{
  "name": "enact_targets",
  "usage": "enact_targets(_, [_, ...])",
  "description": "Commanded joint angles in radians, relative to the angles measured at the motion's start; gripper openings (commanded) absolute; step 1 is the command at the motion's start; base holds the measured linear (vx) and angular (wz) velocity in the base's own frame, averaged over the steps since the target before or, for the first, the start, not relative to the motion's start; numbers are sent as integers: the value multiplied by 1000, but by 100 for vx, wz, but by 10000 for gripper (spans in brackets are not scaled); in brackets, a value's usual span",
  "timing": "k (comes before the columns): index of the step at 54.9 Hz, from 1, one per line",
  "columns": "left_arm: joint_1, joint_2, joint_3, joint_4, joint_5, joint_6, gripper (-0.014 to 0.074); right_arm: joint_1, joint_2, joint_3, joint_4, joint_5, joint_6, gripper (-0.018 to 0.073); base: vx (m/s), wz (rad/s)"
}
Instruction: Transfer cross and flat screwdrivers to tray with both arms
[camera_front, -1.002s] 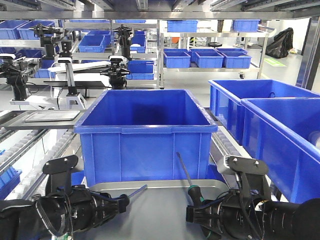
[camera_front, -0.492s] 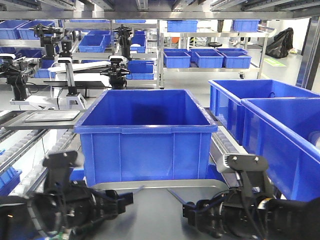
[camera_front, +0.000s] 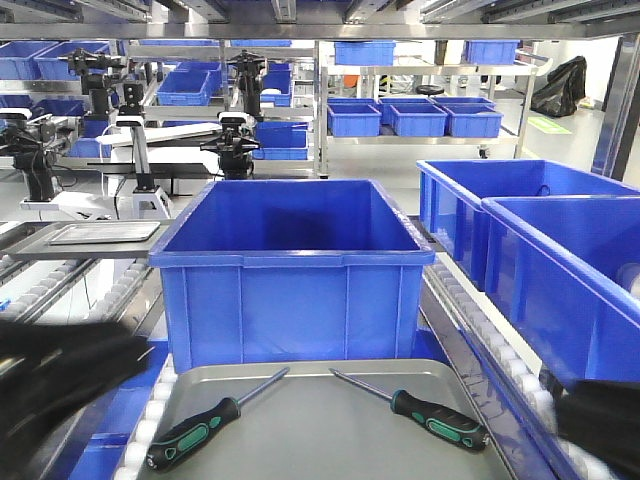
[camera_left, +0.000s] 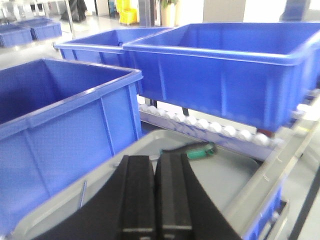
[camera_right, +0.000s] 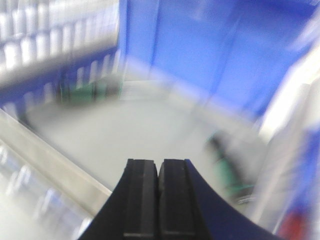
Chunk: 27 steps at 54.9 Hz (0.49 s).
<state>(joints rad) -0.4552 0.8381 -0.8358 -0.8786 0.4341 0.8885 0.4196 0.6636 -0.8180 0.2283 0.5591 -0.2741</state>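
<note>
Two screwdrivers with black and green handles lie on the grey tray (camera_front: 320, 425) in front of the big blue bin. The left screwdriver (camera_front: 195, 433) points up to the right. The right screwdriver (camera_front: 438, 419) points up to the left. My left gripper (camera_left: 155, 161) is shut and empty above the tray, with one green handle (camera_left: 201, 150) beyond it. My right gripper (camera_right: 159, 164) is shut and empty in a blurred view, with a green handle (camera_right: 231, 176) to its right. In the front view both arms are blurs at the lower left (camera_front: 60, 375) and lower right (camera_front: 600, 415).
A large empty blue bin (camera_front: 290, 265) stands right behind the tray. More blue bins (camera_front: 530, 230) stand at the right along a roller conveyor (camera_front: 480, 320). Another roller rail runs at the left (camera_front: 60, 290). Shelves with bins and other robot arms are far behind.
Both arms have let go of the screwdrivers, which now lie on the tray, and have pulled back outwards to the left and right edges of the front view.
</note>
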Motion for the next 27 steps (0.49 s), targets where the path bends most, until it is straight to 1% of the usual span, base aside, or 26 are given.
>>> enact_targets(1, [-2,-94,39,149,8,-151,1,-4,-124,33,-45,-60,56,-9,0,0])
enact_targets(5, [-2,-177,115,258,22,-265,1,-4,-230,106,-69,-56,90,-8,0,0])
enact_targets(7, [-2,-216,165,290,18,-312,3,-4,-293,151,-78,-56,96,-8,0,0])
enact_targets(9, [-2,-251,198,312,7,-334,3,-4,-341,180,-85,-57,103,-8,0,0])
enact_targets(12, [-2,-292,244,325,-13,-335,3,-4,-392,219,-90,-57,114,-8,0,0])
enact_targets(17, [-2,-347,281,325,-50,-326,3,-4,-446,256,-94,-57,114,-8,0,0])
enact_targets(27, [-2,-366,280,324,-40,-330,3,-4,-471,271,-84,-14,114,-8,0,0])
